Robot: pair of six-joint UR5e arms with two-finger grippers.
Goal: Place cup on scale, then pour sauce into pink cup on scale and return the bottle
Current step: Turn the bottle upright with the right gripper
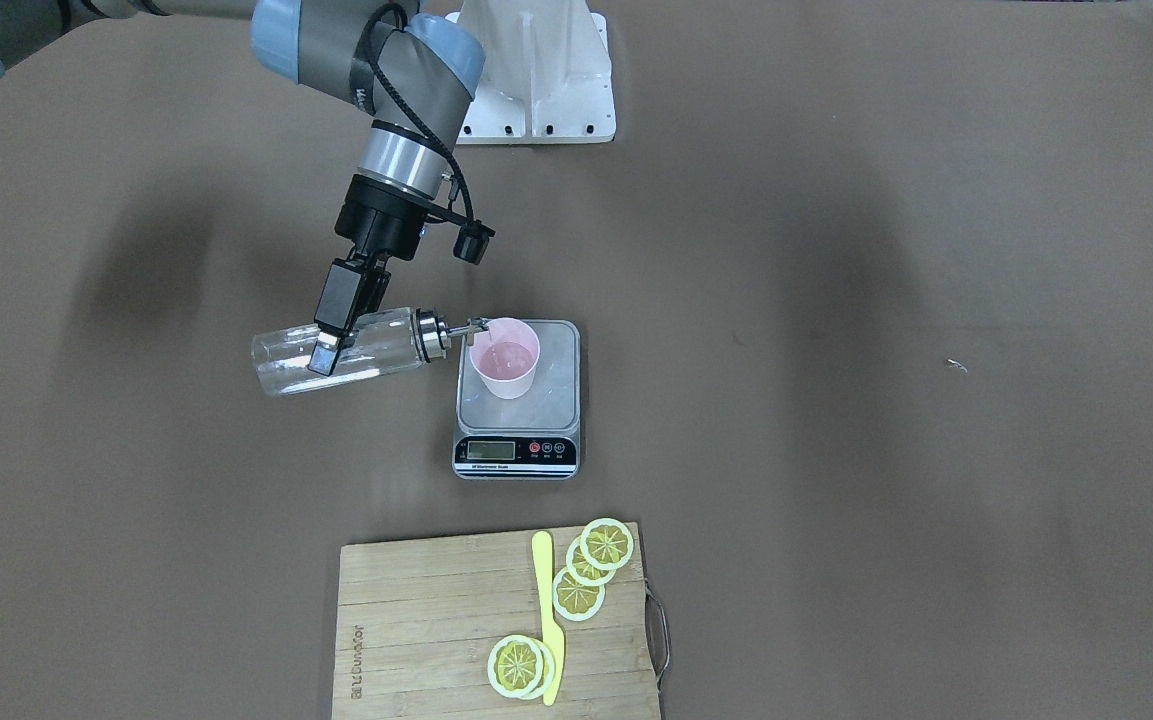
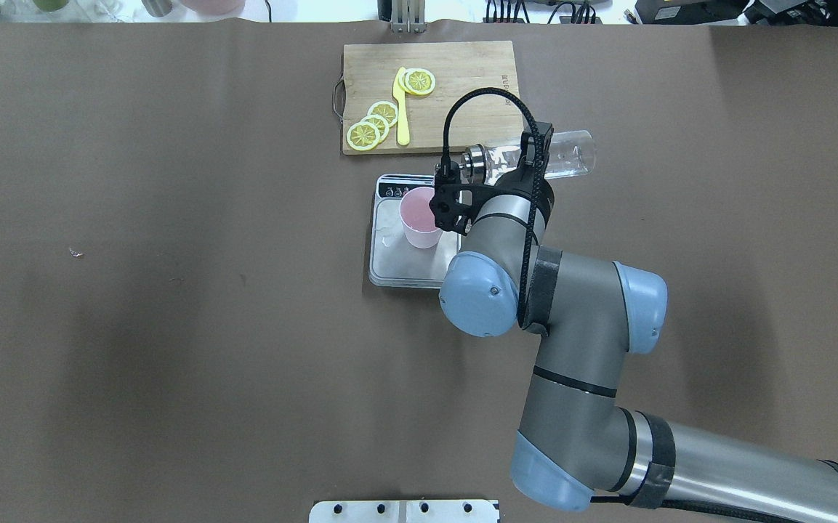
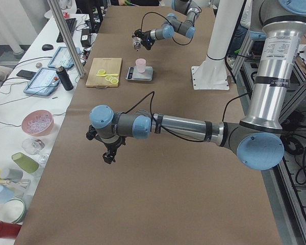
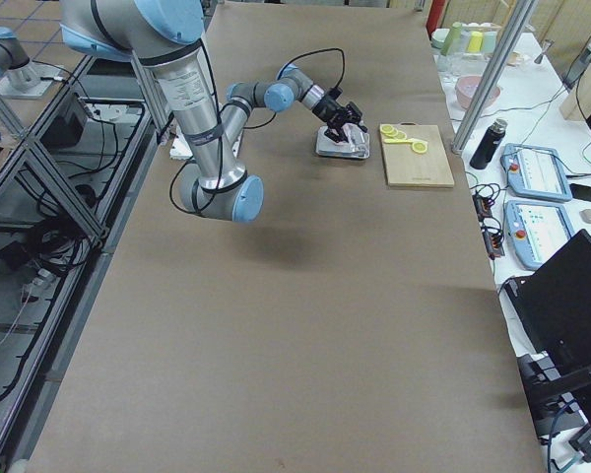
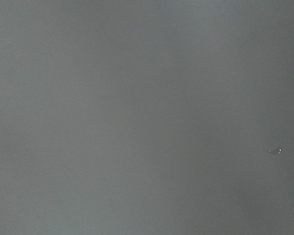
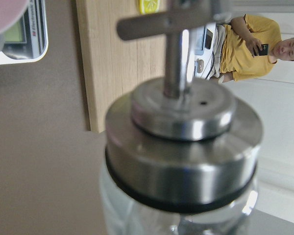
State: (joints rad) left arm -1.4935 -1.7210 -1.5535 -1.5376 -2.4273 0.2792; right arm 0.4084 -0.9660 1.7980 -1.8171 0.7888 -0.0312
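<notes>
The pale pink cup (image 1: 506,358) stands upright on the silver-grey scale (image 1: 561,400), also seen in the overhead view (image 2: 419,218). My right gripper (image 1: 328,350) is shut on the clear glass bottle (image 1: 376,348), which lies almost horizontal to the scale's side. Its metal spout (image 1: 471,326) reaches over the cup's rim. The cup's inside looks wet; the clear sauce barely shows. The right wrist view shows the bottle's metal cap (image 6: 181,147) close up. My left gripper (image 3: 108,155) hangs over bare table far from the scale; I cannot tell whether it is open or shut.
A wooden cutting board (image 1: 416,620) with lemon slices (image 1: 591,565) and a yellow knife (image 1: 548,620) lies just beyond the scale on the operators' side. The white robot base (image 1: 536,70) stands behind the scale. A small scrap (image 1: 954,365) lies on the brown table.
</notes>
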